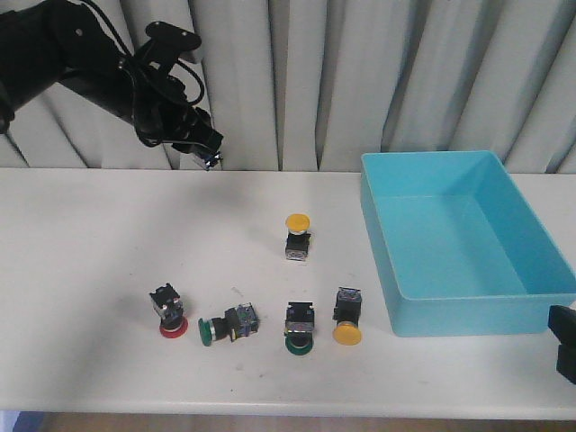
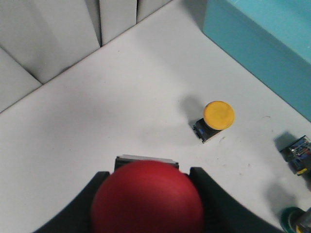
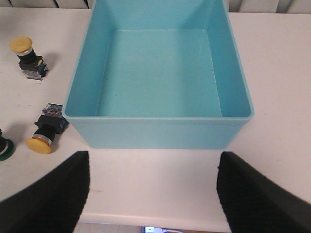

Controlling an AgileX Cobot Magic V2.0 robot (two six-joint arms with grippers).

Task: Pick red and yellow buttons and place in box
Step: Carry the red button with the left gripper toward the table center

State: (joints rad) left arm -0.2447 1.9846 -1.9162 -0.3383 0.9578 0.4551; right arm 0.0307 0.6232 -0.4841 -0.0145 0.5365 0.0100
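Left wrist view: red mushroom-cap push-button switch (image 2: 147, 196) sits clamped in your left gripper (image 2: 148, 194), raised at table's far-left; turquoise plastic bin (image 1: 531, 283) lies toward 2 o'clock, still empty. Right gripper (image 3: 151, 194) spread wide, nearer it.

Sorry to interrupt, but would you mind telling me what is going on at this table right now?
The left gripper is raised over the far left of the table, shut on a red button. The blue box at the right is empty. Two yellow buttons, another red one and two green ones sit on the table. The right gripper hangs open beside the box's near wall, holding nothing.
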